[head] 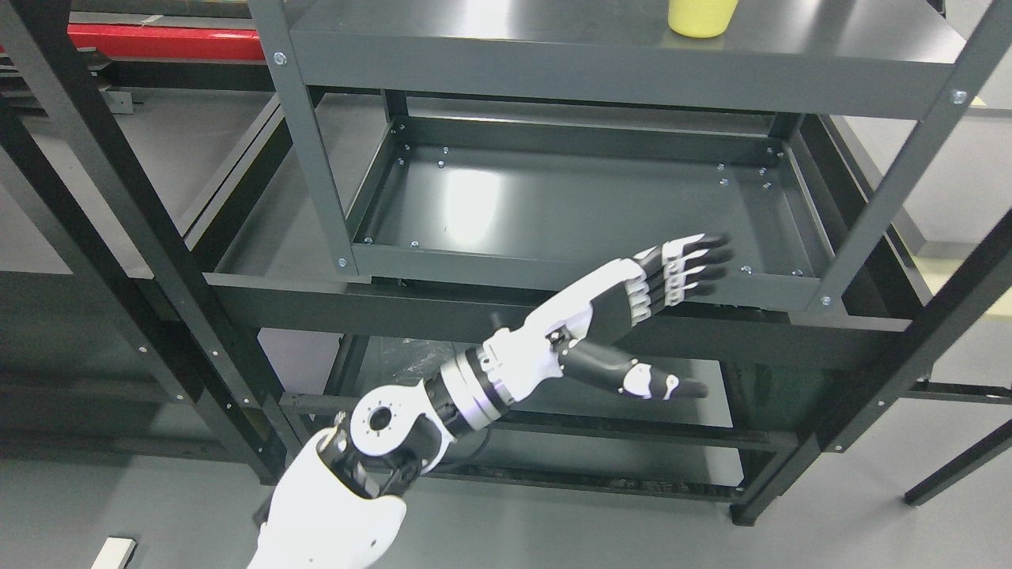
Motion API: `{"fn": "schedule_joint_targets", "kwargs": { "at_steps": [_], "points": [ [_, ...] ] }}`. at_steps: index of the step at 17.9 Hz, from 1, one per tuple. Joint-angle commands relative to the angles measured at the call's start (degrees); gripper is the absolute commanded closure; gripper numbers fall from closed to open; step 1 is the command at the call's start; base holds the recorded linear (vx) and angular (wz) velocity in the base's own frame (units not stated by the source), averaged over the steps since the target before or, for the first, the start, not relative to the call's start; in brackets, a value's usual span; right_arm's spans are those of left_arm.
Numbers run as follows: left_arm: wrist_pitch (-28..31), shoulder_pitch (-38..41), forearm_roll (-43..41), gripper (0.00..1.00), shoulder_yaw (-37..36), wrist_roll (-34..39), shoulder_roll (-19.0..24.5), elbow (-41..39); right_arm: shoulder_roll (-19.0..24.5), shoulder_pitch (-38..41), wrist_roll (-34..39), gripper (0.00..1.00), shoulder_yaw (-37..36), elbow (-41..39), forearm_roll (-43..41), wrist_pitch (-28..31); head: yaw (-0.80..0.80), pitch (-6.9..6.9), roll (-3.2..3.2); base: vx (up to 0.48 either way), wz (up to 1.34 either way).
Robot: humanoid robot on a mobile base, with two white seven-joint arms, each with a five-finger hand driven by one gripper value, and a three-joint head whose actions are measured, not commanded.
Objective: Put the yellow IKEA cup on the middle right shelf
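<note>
The yellow cup (700,16) stands upright on the top-most visible grey shelf board (553,47), towards its right side; its upper part is cut off by the picture's edge. My left hand (708,324) reaches in from the lower left, well below the cup. It is level with the front rim of the lower shelf tray (569,205). The fingers (696,261) are stretched out straight and the thumb points right, so the hand is open and holds nothing. The right arm does not show.
Dark metal posts (893,182) frame the shelf unit, and a crossbar (443,304) runs in front of the lower tray. A second black rack (103,174) stands at the left, with a red beam (166,41) behind it. A small white object (112,552) lies on the floor.
</note>
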Motion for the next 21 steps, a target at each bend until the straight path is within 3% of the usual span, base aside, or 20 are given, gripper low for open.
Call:
{"fn": "schedule_joint_targets", "kwargs": {
  "at_steps": [1,2,3,9,16,21],
  "points": [
    [-2.41,8.49,-11.91,0.01,8.67,20.41,-3.47,7.3,-1.0,0.78,-0.04,0.01,0.97,0.0,-1.41,-0.05,0.0,0.0,0.0,-0.102,-0.06],
    [-2.59,8.49,-13.57,0.01,8.76,27.46,-3.47,7.91,-1.0,0.78,-0.04,0.01,0.97,0.0,-1.41,-0.05,0.0,0.0,0.0,-0.102,-0.06],
    [-2.68,8.57,-15.41,0.01,9.46,28.75,-3.47,8.27,-1.0,0.78,-0.04,0.01,0.97,0.0,-1.41,-0.05,0.0,0.0,0.0,-0.111,-0.06],
    [-2.85,7.25,-22.02,0.01,20.96,21.74,-3.47,15.91,-1.0,0.78,-0.04,0.01,0.97,0.0,-1.41,-0.05,0.0,0.0,0.0,-0.051,-0.04],
    [-5.67,17.09,-21.93,0.01,25.54,21.65,-3.47,11.18,-1.0,0.78,-0.04,0.01,0.97,0.0,-1.41,-0.05,0.0,0.0,0.0,0.0,0.0],
    [-6.1,18.5,-21.93,0.01,29.32,21.65,-3.47,10.03,-1.0,0.78,-0.04,0.01,0.97,0.0,-1.41,-0.05,0.0,0.0,0.0,0.0,0.0]
  ]
}}
